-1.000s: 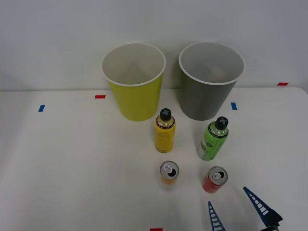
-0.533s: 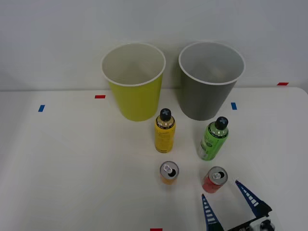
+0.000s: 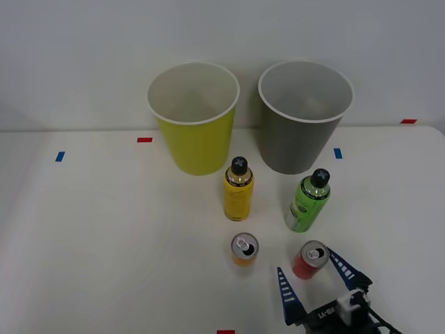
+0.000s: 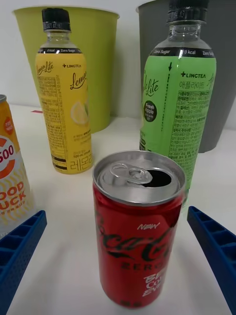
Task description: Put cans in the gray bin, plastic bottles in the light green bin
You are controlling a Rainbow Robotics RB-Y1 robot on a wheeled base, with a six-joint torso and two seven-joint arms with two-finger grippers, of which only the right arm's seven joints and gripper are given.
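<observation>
Tool (image 3: pixel 313 280) spread wide, red can (image 3: pixel 309 260) between fingers

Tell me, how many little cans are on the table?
2. The red can stands nearest the robot, between the open fingers of the right gripper. The orange can stands to its left, in front of the yellow bottle.
</observation>
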